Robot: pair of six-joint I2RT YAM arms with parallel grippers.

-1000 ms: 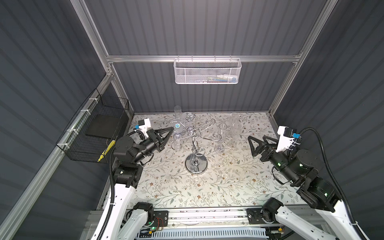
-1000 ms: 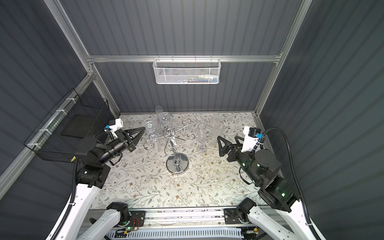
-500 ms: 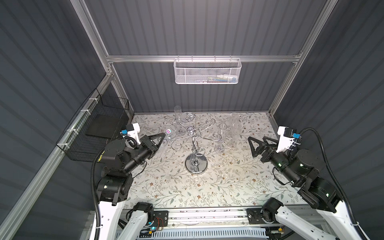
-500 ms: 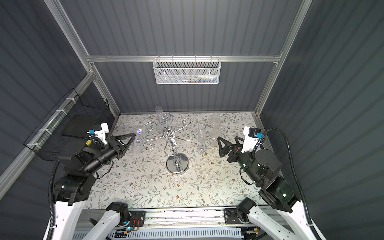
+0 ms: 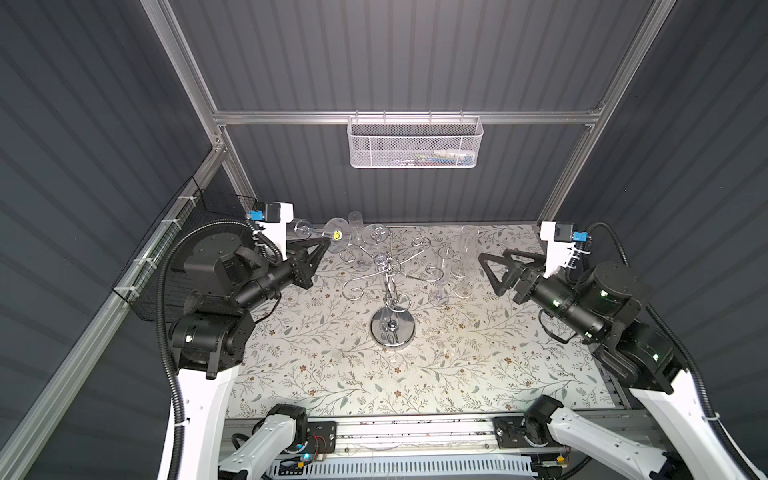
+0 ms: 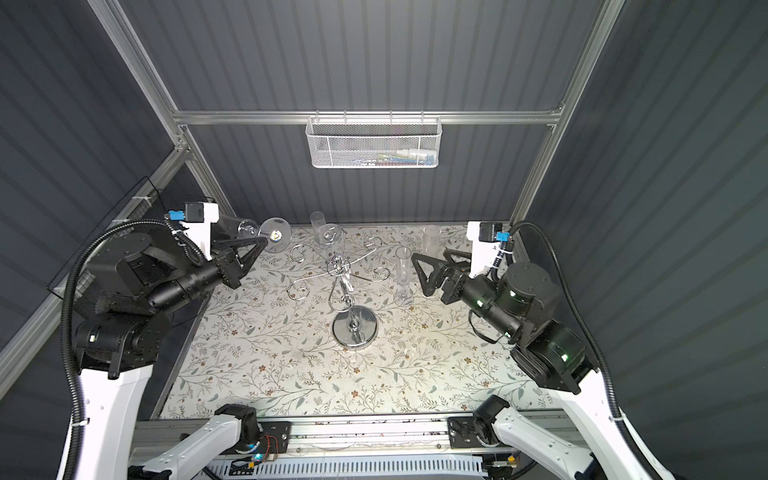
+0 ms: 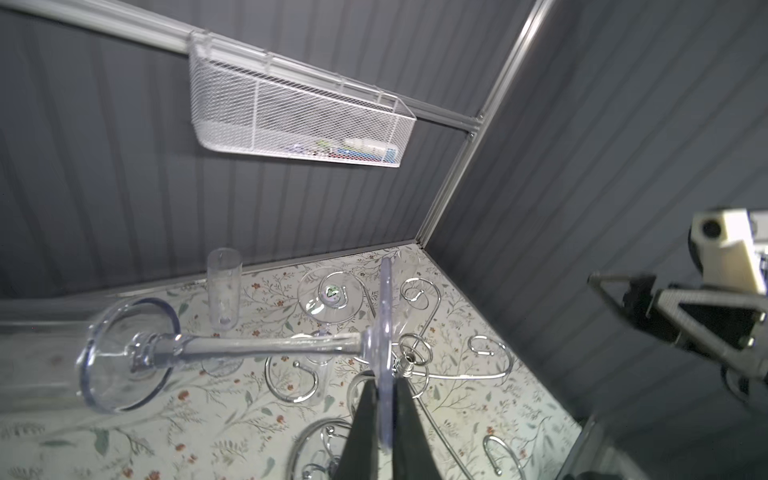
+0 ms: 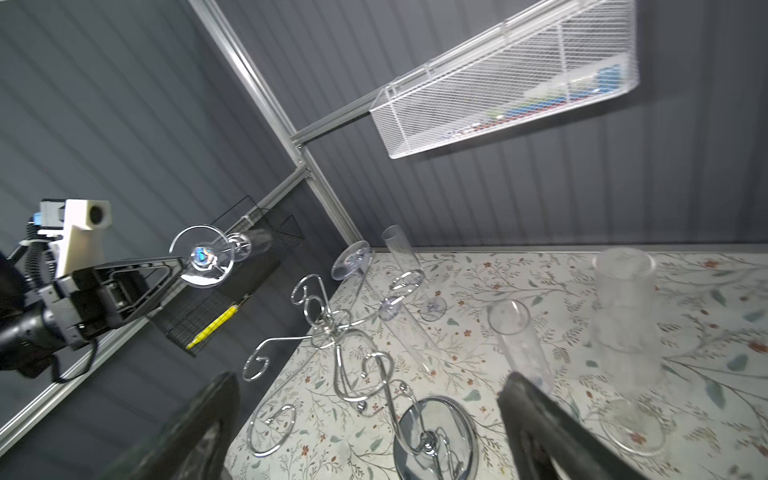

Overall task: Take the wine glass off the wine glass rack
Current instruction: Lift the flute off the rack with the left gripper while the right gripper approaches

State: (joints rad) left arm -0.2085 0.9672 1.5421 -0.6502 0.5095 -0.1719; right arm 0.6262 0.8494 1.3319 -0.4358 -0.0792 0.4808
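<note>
Your left claw [image 5: 326,244] pinches the round foot of the wine glass [image 7: 266,353]. The glass lies horizontal in the air, apart from the wine glass rack [image 5: 392,328], at its 10 o'clock. The rack stands mid-surface [image 5: 332,374]. At its 3 o'clock, your right claw [image 5: 488,274] is spread wide.

A wine glass [image 6: 279,235] is held sideways by its round foot in the closed left jaws. The shiny wine glass rack [image 6: 340,266] is seen near their tips, untouched.
</note>
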